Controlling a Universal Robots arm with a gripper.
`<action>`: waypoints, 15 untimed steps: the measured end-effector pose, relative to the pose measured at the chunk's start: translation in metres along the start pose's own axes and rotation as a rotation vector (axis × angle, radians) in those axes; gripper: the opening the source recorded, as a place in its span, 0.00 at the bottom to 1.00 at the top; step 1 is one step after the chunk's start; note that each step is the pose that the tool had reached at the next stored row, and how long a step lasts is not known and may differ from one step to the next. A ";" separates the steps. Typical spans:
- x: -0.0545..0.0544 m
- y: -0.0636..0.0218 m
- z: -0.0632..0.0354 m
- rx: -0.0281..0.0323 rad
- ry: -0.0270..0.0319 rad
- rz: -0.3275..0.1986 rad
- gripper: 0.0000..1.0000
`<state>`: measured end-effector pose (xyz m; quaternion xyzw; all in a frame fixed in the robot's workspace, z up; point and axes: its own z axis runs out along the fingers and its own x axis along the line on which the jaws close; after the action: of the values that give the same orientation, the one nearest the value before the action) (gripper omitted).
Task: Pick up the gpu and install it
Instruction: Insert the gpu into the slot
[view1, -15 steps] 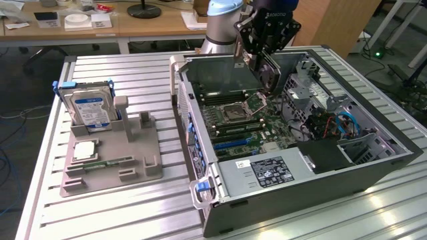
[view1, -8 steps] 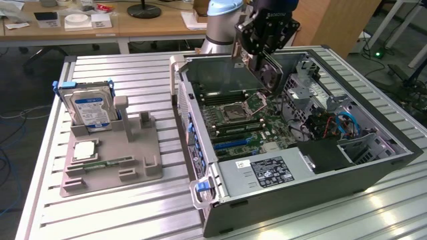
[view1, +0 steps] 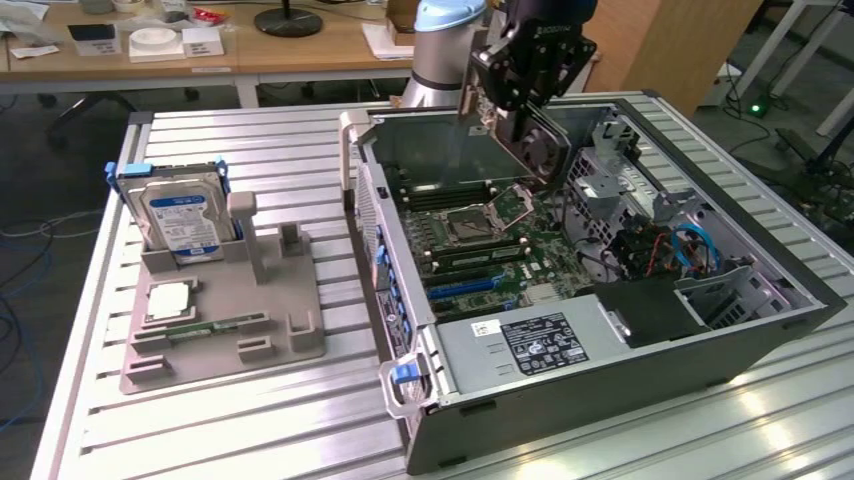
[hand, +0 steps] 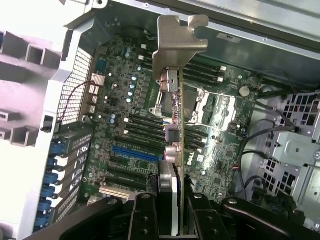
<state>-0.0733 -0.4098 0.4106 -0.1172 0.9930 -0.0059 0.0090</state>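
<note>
On the exterior view's left, the hard drive (view1: 184, 222) stands in its gray holder (view1: 267, 345) on the counter (view1: 254, 150). Further right, our fingers (hand: 143, 215) are clamped on the gpu (hand: 172, 85), up over the open case (view1: 587, 400). We think we must hold the card straight and line its edge up with the blue slot (hand: 134, 154).

**Around my bench**

On the aluminium table (view1: 240, 430) I see a grey holder tray (view1: 287, 350) at the exterior view's left. A silver hard drive (view1: 184, 222) with a blue label stands upright at its back. A square processor chip (view1: 170, 300) lies flat nearer the front, a narrow RAM stick (view1: 220, 327) just beside it. At that view's right sits an open computer case (view1: 601, 395), green motherboard (view1: 467, 245) exposed, a labelled power supply (view1: 534, 345) at its near end, red and blue cables (view1: 681, 250) inside
</note>
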 end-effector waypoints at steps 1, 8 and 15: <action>0.000 0.0000 0.0000 -0.0001 -0.0002 -0.009 0.28; -0.001 -0.0002 0.0002 -0.0013 -0.0011 -0.079 0.28; -0.001 -0.0003 0.0005 -0.0024 -0.0020 -0.149 0.28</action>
<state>-0.0718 -0.4099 0.4102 -0.1908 0.9816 -0.0052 0.0094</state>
